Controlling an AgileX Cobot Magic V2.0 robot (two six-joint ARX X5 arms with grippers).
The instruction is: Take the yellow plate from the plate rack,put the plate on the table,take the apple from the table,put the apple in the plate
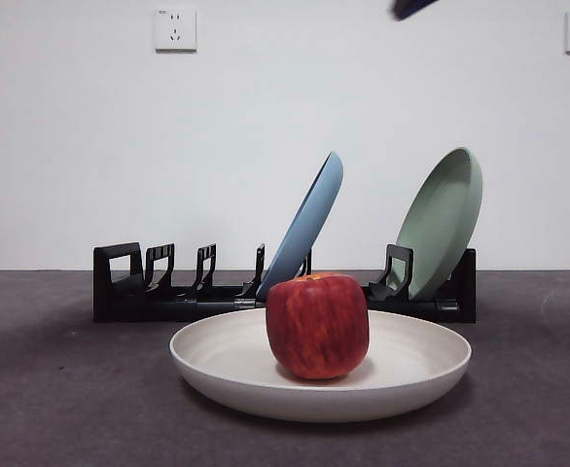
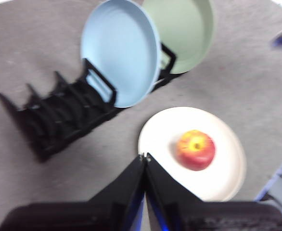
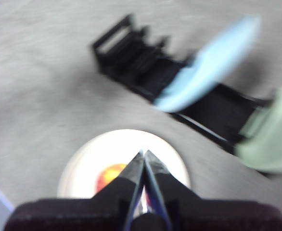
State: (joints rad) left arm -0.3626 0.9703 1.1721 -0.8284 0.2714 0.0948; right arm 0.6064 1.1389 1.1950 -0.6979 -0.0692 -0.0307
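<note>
The wide, shallow, cream-coloured matte yellow plate [image 1: 236,375] lies flat on the dark grey, slightly grainy tabletop [image 1: 52,409], just in front of the long, low black plastic plate rack [image 1: 129,292], and the large deep-red apple [image 1: 317,326] with faint yellow streaks sits upright inside it, near the middle, its orange-yellow stem patch facing up in the left wrist view. Two other plates lean in the rack's slots: a pale blue round plate [image 1: 309,224] towards the middle and a sage-green round plate [image 1: 445,219] at the far end, both apart from the plate on the tabletop. The left tool [image 2: 145,157] hangs high above the scene with its two black jaws pressed together and nothing between them, its tip over the near rim of the plate but well clear of it. The right tool [image 3: 144,154] is likewise raised above the plate with jaws brought together and empty, the apple partly hidden behind its tip in a blurred picture. In the front view only a dark tip [image 1: 411,8] shows at the top edge, and I cannot tell which arm it belongs to. Judged from how things lie, every step named in the task looks complete: plate out of the rack and down, apple in it. What remains, if anything, calls only for both arms to stay clear of the plate and park without nudging it
</note>
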